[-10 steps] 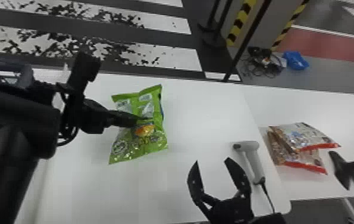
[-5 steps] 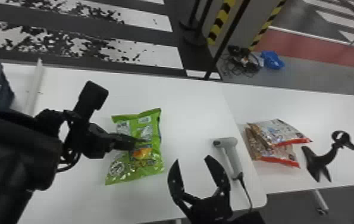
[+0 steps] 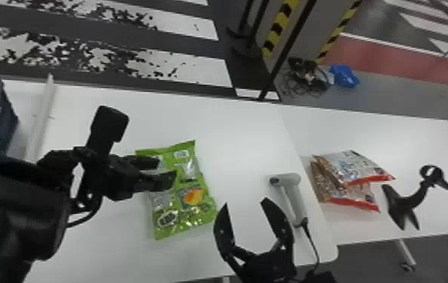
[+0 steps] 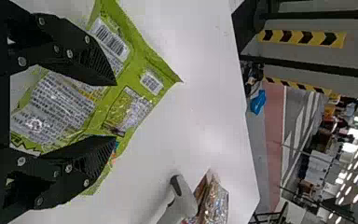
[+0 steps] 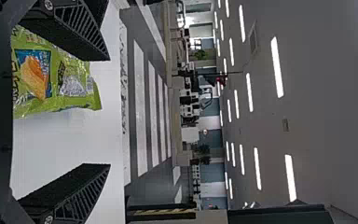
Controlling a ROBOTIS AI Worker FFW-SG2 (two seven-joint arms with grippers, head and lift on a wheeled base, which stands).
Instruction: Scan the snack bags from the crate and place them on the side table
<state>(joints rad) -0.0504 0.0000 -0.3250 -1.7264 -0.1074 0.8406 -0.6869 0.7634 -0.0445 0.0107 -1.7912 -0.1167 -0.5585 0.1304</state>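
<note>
Left gripper (image 3: pixel 166 169) fingers have parted since the earlier head frame; near end of the green snack bag (image 3: pixel 185 199) has swung a bit to robot's right. Fingers now open over the bag's left half, pointing robot's right. Can't tell if they touch it. Bag lies flat mid-table, long axis running from the table's (image 3: pixel 249 128) far edge toward its near edge, so crosswise to those fingers. Barcode side up

Right gripper (image 3: pixel 245 201) also open, nothing in it, just off the bag's near right corner, tips toward the far edge. Bag is to its left, scanner (image 3: pixel 295 195) to its right, by the table's right edge

Left is nearer the bag, right nearer the scanner. My read: this bag is at the scan step, and right takes the scanner next while left keeps clear of the barcode. Risk: left drags the film if it's snagged. Two bags (image 3: pixel 351 167) on the side table (image 3: pixel 422 143), near its left edge
</note>
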